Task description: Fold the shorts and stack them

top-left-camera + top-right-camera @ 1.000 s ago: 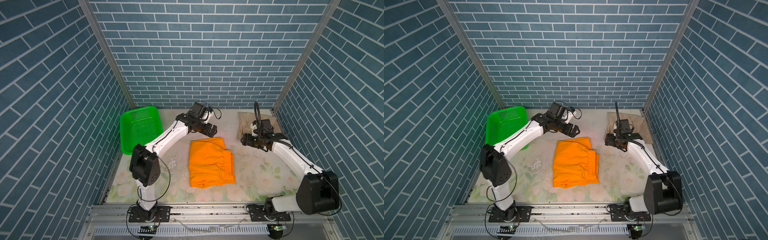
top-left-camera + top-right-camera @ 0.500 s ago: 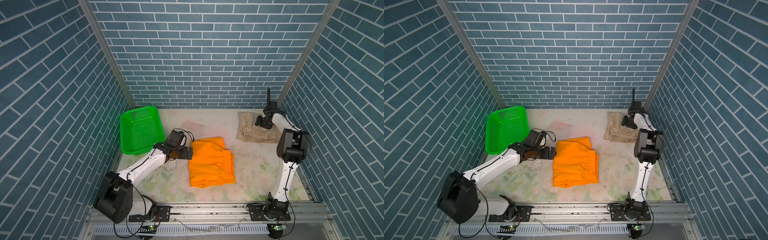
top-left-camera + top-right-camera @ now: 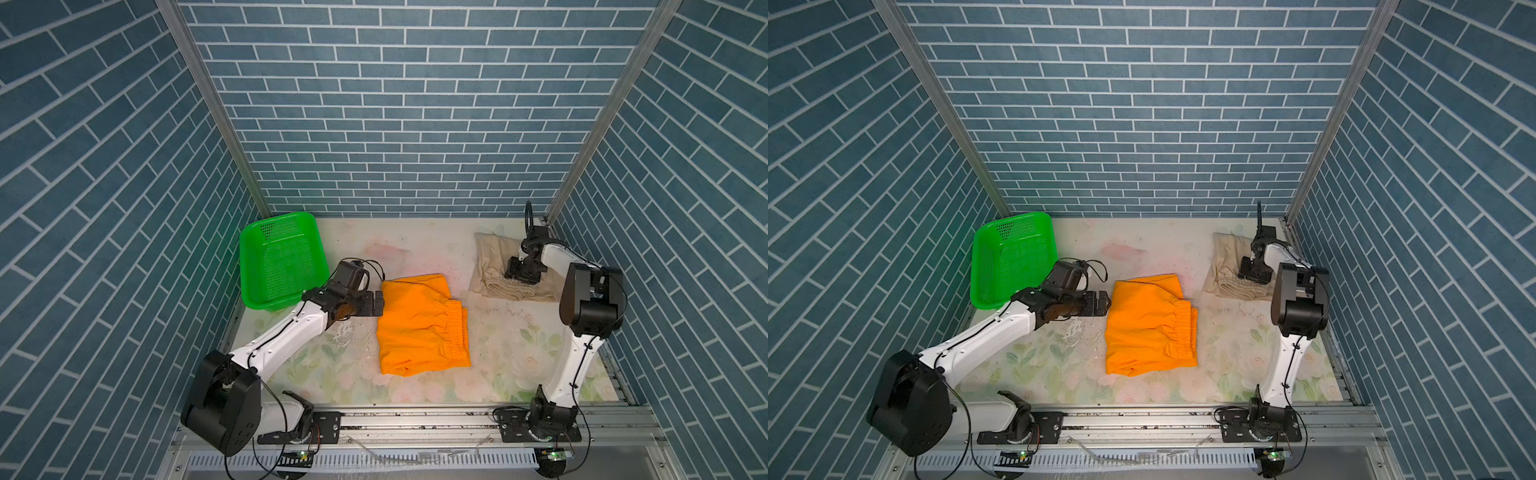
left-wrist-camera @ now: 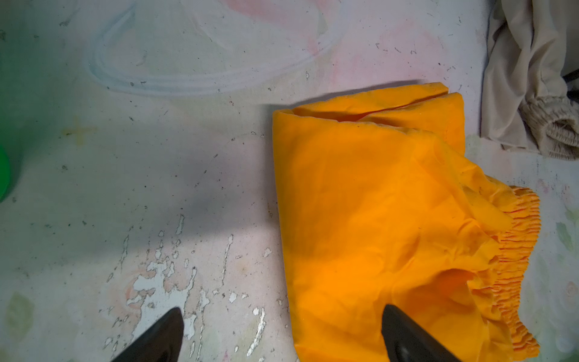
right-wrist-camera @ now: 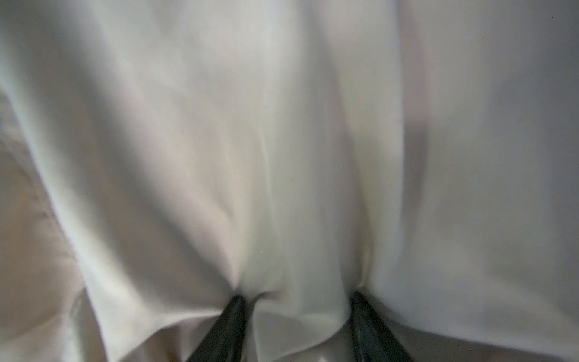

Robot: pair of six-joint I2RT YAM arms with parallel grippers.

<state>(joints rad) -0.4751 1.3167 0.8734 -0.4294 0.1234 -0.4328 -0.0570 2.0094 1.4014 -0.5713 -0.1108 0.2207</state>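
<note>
On the middle of a worn, flower-printed surface, walled in by blue brick-patterned panels, bright orange cloth shorts lie folded flat. Their gathered elastic waistband runs down the right-hand edge in both top views.

The white left arm reaches in low from the front rail. The left jaws stand fully spread and empty at the far-left corner of the orange garment. In the left wrist view, one black fingertip sits over the orange cloth and the other over bare, chipped surface. Whether either tip touches down cannot be told.

A green perforated plastic basket sits just behind that arm, in the far-left corner.

Pale beige-tan cloth shorts lie rumpled in the far-right corner, their ribbed waistband toward the front. A strip of bare surface separates them from the orange pair, so the two are not stacked.

The right arm bends back over the beige pair, and the right jaws press straight down into it. The right wrist view is blurred. Even so, the two dark fingertips appear to be still apart, pressing into the pale fabric, which bunches up between them and creases outward on both sides.
</note>
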